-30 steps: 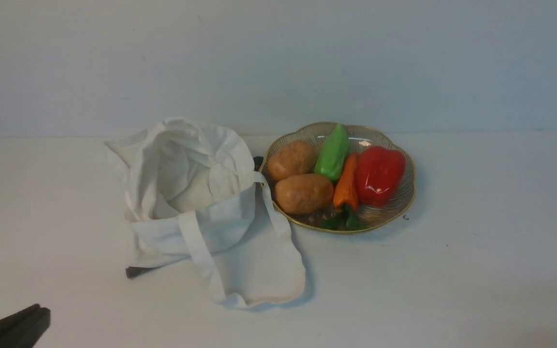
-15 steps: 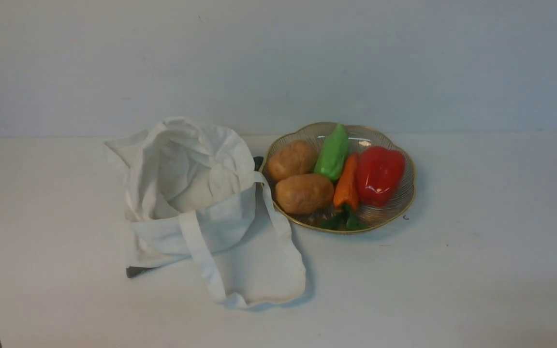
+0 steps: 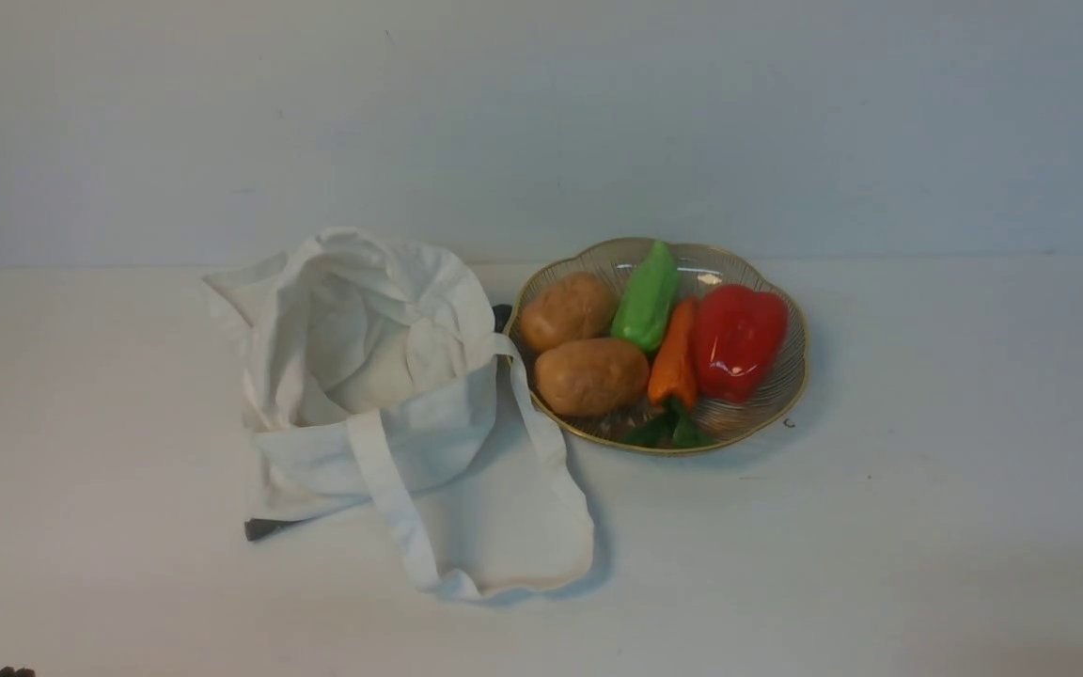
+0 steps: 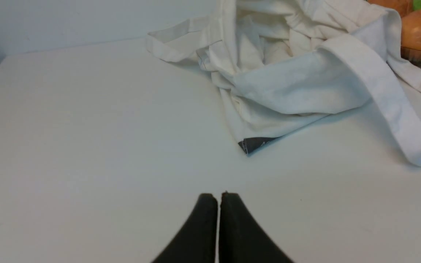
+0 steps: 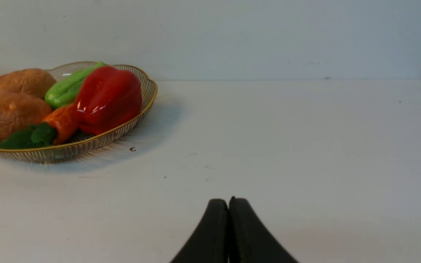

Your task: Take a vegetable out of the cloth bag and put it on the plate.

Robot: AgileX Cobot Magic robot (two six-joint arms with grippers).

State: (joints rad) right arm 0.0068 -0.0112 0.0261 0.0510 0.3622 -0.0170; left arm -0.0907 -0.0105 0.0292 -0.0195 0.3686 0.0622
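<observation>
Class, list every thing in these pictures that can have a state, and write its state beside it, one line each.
cloth bag: slumped on the table, mouth open.
plate: upright, filled with vegetables.
carrot: lying on the plate between the green pepper and the red pepper.
two potatoes: lying on the plate, bag side.
left gripper: fingers shut, empty.
right gripper: fingers shut, empty.

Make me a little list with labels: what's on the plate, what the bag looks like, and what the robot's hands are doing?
plate: holds two potatoes, green pepper, carrot, red bell pepper
cloth bag: slumped open beside the plate, strap trailing on the table
left gripper: shut, empty
right gripper: shut, empty
</observation>
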